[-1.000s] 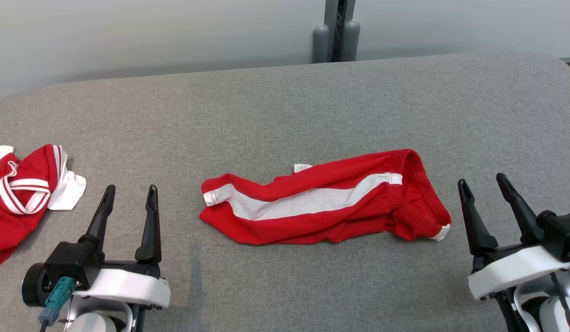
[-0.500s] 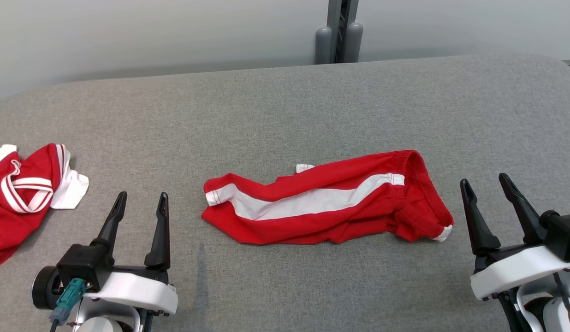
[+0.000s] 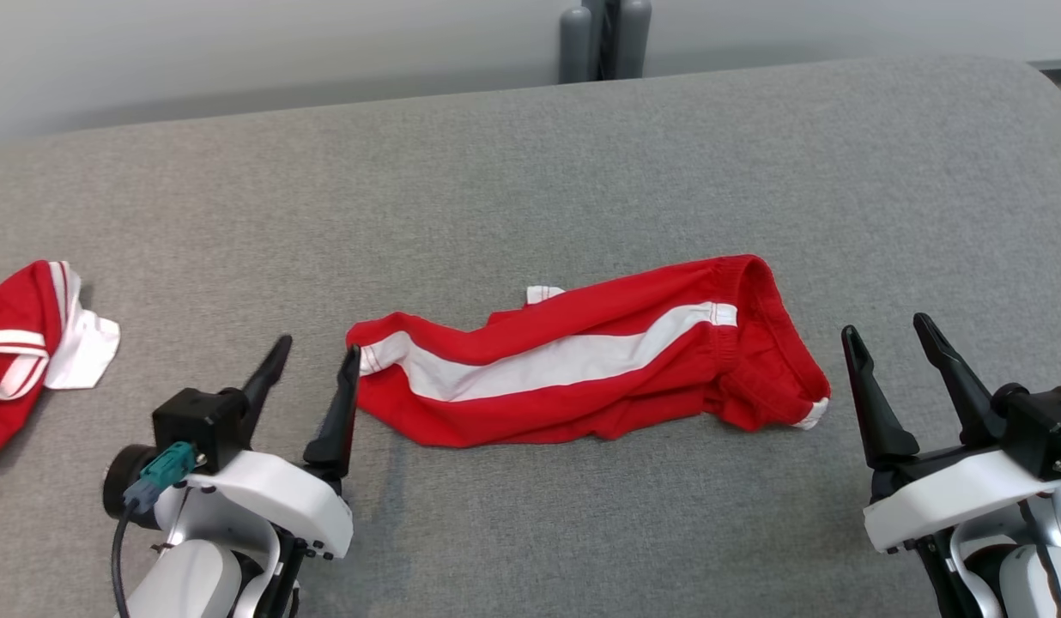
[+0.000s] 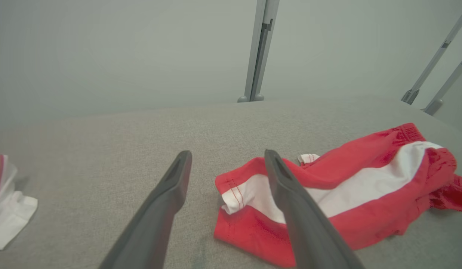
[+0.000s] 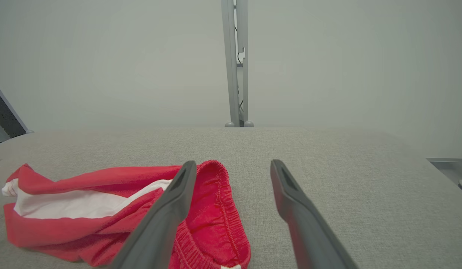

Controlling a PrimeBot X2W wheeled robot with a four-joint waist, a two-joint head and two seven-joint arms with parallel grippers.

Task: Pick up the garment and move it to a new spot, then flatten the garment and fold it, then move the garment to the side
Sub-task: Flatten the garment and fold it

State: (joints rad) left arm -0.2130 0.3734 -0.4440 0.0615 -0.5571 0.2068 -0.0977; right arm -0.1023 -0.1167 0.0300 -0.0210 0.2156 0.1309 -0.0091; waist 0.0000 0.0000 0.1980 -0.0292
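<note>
Holds the left gripper [image 3: 318, 347] spread and empty, tilted toward the leg end of the red shorts [image 3: 573, 360] lying mid-way on the grey cushion [image 3: 530, 172], and the right gripper [image 3: 884, 324] spread, empty, near the waistband.

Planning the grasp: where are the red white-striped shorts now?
Head view: red white-striped shorts lie centrally on the grey fabric table, between left gripper and right gripper.
</note>
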